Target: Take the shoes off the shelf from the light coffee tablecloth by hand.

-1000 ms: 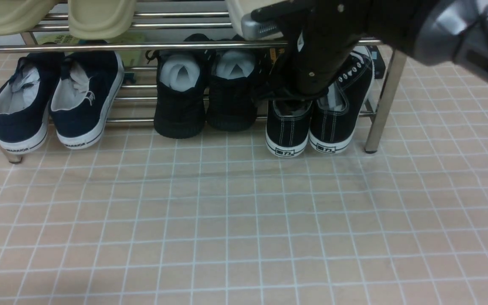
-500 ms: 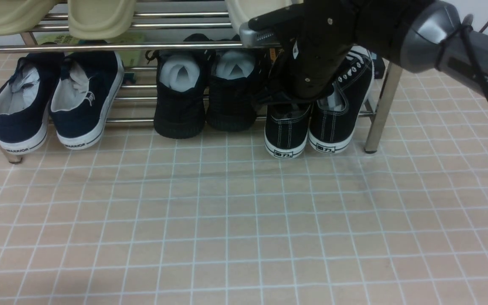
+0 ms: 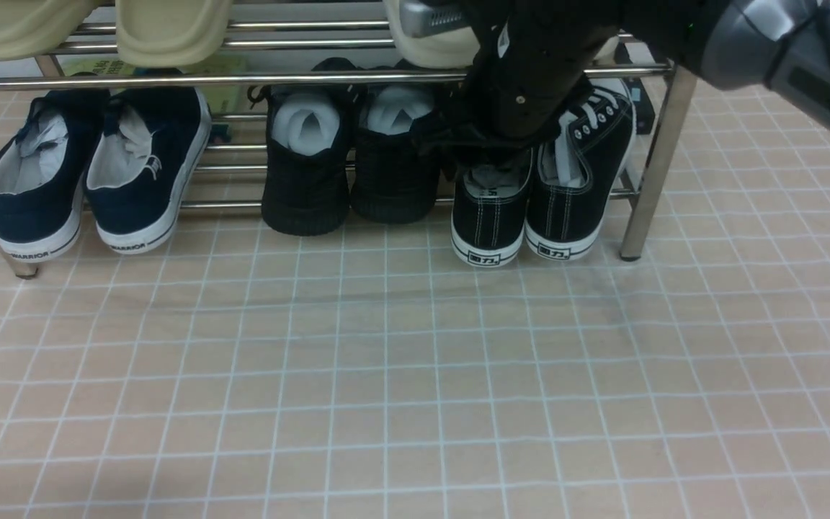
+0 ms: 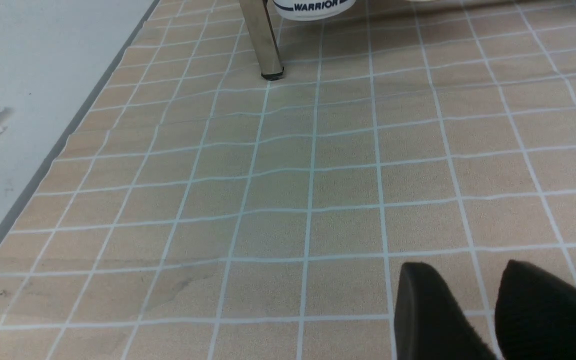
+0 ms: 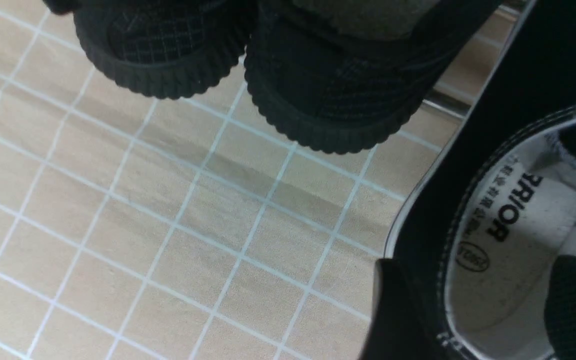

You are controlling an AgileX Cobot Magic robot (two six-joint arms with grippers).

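The right tool (image 5: pixel 475 280) stands wide open astride the heel collar of the left one of the black canvas low-top sneakers with white soles (image 3: pixel 530 216). One finger (image 5: pixel 388 320) is outside the shoe's wall and the other is above the insole; it grips nothing. The pair sits at the right end of the lower tier of the chrome tube shelf (image 3: pixel 656 158), heels near, just right of the all-black knit shoes (image 3: pixel 350 180). Beneath lies the beige white-gridded tablecloth (image 3: pixel 386 375). Above its near left part, the left tool (image 4: pixel 493 285) is part open and empty.
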